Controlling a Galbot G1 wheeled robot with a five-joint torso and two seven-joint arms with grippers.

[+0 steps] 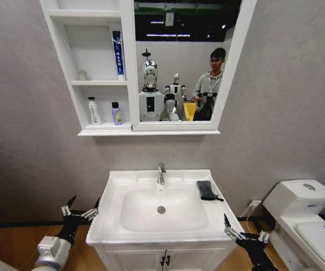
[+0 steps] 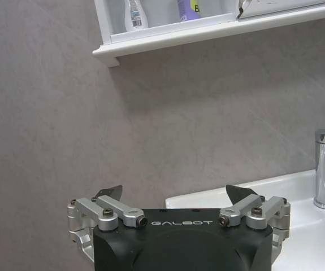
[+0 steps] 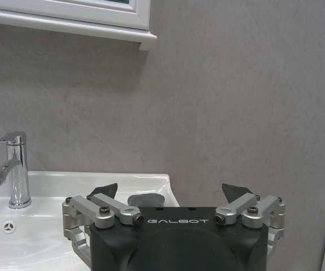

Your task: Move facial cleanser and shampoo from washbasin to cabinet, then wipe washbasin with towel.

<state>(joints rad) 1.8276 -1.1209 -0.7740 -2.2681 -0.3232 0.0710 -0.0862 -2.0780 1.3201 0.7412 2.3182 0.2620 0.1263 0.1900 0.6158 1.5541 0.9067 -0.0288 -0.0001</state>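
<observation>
Wiping comes next, judging by two bottles (image 1: pixel 104 112) standing in the cabinet (image 1: pixel 94 84). Both grippers hang wide open and empty beside the washbasin (image 1: pixel 114 186), left gripper (image 1: pixel 81 210), right gripper (image 1: pixel 242 232). Approach the towel (image 1: pixel 206 189), right of the tap (image 1: pixel 161 173), from above.
</observation>
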